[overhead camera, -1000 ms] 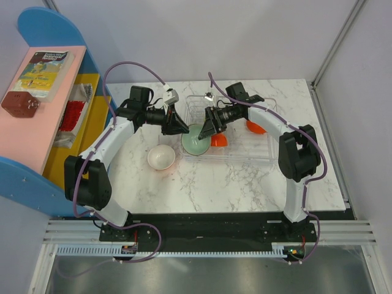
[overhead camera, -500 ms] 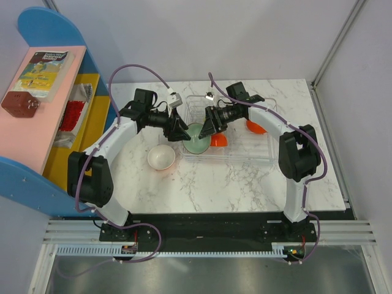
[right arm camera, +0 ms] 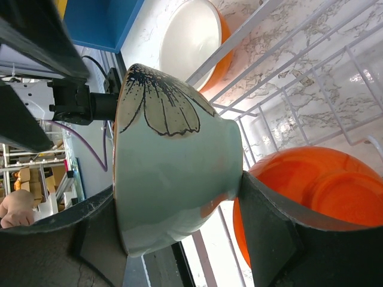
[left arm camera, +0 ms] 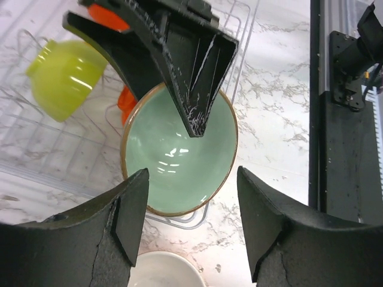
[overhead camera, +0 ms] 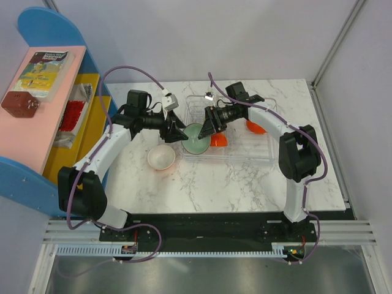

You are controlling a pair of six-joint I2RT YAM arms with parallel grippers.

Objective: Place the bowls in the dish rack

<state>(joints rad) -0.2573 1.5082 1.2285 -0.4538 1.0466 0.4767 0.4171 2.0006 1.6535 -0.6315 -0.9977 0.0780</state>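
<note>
My right hand (overhead camera: pixel 205 130) is clamped on the mint bowl (overhead camera: pixel 196 138), one finger inside its mouth and the other against the outer wall. The bowl sits at the left end of the rack (overhead camera: pixel 245 153), tipped so its mouth faces left and partly up, its base turned right toward an orange bowl (overhead camera: pixel 217 140) just beside it. My left hand (overhead camera: pixel 179 132) is spread wide, holding nothing, its fingers (left arm camera: pixel 134 206) on either side of the mint bowl's rim and apart from it. A lime bowl (left arm camera: pixel 63 78) lies tilted farther back in the rack. A white-lined orange bowl (overhead camera: pixel 162 157) stands upright on the bench (overhead camera: pixel 233 184), left of the rack.
</note>
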